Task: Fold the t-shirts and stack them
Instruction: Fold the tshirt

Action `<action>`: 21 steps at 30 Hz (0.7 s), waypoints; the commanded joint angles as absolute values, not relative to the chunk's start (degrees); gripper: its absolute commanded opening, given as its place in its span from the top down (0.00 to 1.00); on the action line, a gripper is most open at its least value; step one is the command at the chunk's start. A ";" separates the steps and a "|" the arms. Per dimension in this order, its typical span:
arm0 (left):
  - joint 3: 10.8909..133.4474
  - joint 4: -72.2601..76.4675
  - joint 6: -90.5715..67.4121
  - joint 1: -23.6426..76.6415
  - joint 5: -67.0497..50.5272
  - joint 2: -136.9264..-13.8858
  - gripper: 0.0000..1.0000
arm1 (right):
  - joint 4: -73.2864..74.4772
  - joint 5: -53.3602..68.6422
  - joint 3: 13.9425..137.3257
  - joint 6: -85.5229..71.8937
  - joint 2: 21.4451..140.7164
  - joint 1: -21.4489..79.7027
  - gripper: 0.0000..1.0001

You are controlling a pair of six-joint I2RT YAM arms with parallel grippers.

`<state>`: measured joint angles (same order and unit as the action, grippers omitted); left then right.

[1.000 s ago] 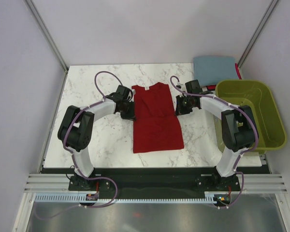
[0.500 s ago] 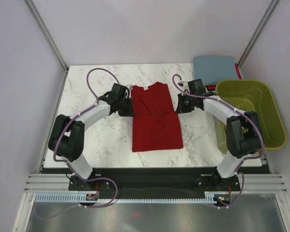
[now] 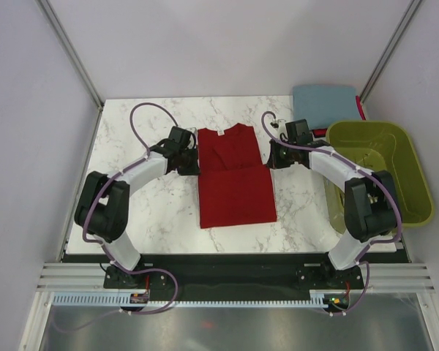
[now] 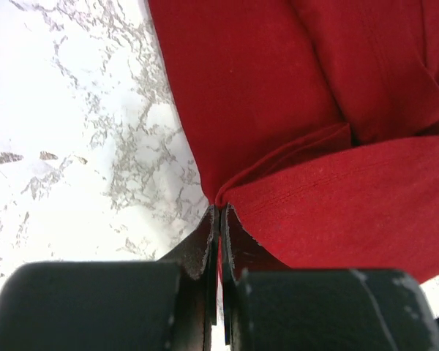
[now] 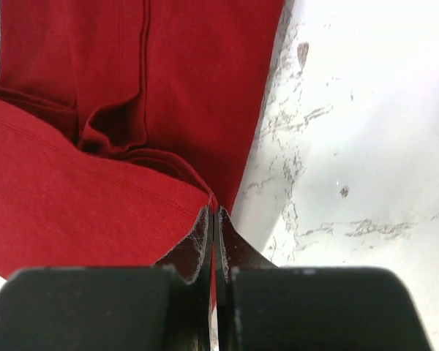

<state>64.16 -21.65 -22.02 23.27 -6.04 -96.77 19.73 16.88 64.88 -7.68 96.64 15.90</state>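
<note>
T-shirt [image 3: 235,191] in left claw [image 3: 197,170], right claw [image 3: 271,164]

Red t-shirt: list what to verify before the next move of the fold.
1. Left end effector shut on the red t-shirt at its left edge: ok.
2. Right end effector shut on the opposite edge: ok.
3. Both grips roughly level across the shirt: ok.
4. Cloth smooth beside the right grip: not ok, it is puckered.
5. Blue-grey t-shirt lies apart at the far right corner: ok.
6. Right arm clear of the green basket: cannot tell, they overlap from above.
</note>
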 commanded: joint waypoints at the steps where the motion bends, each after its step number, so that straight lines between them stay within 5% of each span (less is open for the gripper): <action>1: 65.65 -18.72 -22.94 22.50 -4.57 -99.40 0.98 | 14.51 16.96 64.77 -7.12 97.47 15.73 1.00; 12: 70.92 -18.72 -21.19 21.36 -6.94 -109.16 0.98 | 10.64 14.94 66.62 -7.21 105.99 15.73 0.98; 17: 71.72 -19.24 -20.74 21.27 -6.51 -107.50 0.85 | 10.81 15.38 67.41 -8.35 107.05 15.73 0.93; 18: 71.89 -19.77 -20.48 21.18 -5.37 -107.06 0.74 | 11.33 15.03 67.67 -8.52 106.96 15.73 0.87; 21: 74.61 -26.26 -21.18 20.92 -0.28 -105.56 0.70 | 16.07 11.78 70.30 -9.75 106.44 15.65 0.69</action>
